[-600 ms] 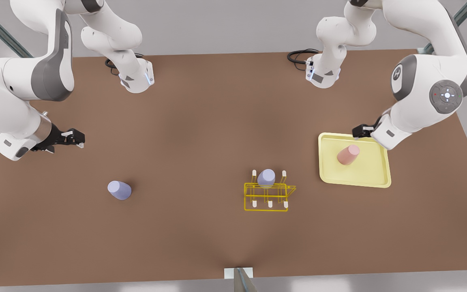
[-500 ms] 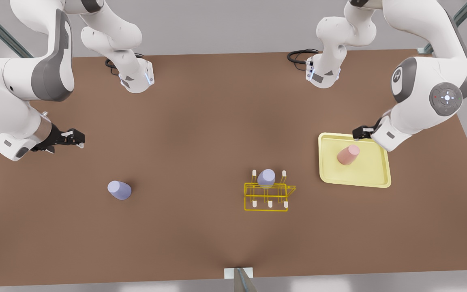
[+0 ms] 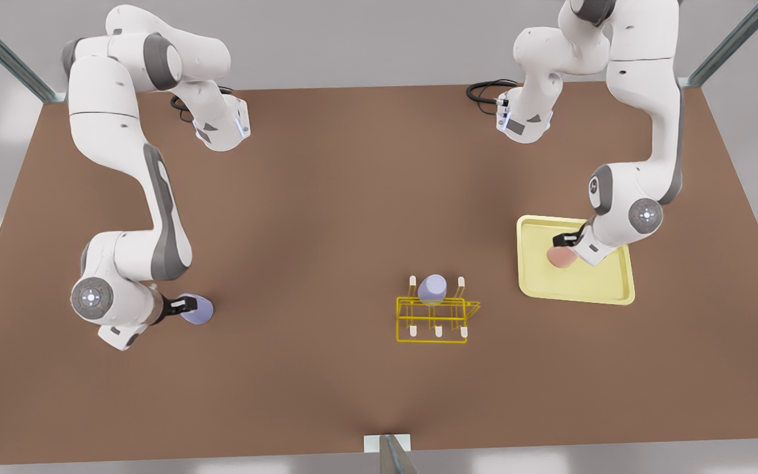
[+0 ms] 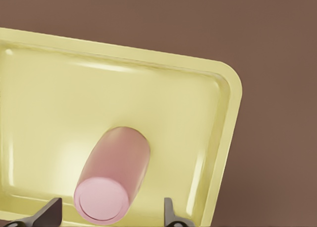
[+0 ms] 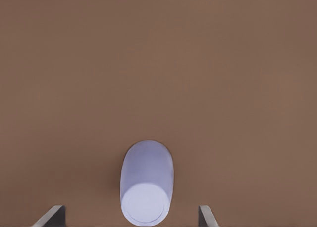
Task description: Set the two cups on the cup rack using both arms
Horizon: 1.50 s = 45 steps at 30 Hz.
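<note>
While a third tumbler (image 3: pixel 432 288) sits on your yellow rack (image 3: pixel 433 320), your left gripper (image 3: pixel 566 239) spreads over the pink cup (image 4: pixel 113 174) in the tray (image 3: pixel 606 284) at right; your right gripper (image 3: pixel 185 305) spreads around the lavender cup (image 5: pixel 146 182) at left.

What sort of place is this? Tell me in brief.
Likely a simulated robot test bench, not a kitchen: a bare brown table with two white arms bolted on, a yellow wire cup rack and a pale-yellow tray. The left end effector and right end effector hover, open, over cups.
</note>
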Available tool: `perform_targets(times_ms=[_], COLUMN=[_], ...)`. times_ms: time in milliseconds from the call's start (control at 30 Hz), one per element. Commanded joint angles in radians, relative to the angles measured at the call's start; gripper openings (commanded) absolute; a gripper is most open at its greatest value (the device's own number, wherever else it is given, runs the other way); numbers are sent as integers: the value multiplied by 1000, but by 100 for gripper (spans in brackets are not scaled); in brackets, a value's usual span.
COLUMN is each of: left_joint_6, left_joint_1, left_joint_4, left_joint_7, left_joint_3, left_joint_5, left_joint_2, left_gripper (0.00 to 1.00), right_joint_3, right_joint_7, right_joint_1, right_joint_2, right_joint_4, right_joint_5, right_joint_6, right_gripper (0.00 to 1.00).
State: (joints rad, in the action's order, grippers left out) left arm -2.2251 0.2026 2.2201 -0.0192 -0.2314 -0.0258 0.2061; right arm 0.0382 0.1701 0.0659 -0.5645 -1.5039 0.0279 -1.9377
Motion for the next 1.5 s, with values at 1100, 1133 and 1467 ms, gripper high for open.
perform_targets(times_ms=[1100, 1133, 1467], left_joint_6=[-150, -150, 397], left_joint_1=[-19, -19, 0], left_joint_4=[32, 32, -496], left_joint_7=[-87, -87, 82], left_joint_3=[0, 0, 75], left_joint_5=[-3, -3, -3], left_joint_2=[101, 101, 203], left_gripper=[81, 81, 81], right_joint_3=[-1, -1, -1], right_joint_7=[11, 9, 8], right_joint_1=[-21, -21, -21], right_joint_2=[46, 46, 32], right_joint_4=[-449, -447, -449], right_joint_5=[-23, -25, -28], right_joint_6=[-532, -537, -544], right_gripper=[100, 100, 100])
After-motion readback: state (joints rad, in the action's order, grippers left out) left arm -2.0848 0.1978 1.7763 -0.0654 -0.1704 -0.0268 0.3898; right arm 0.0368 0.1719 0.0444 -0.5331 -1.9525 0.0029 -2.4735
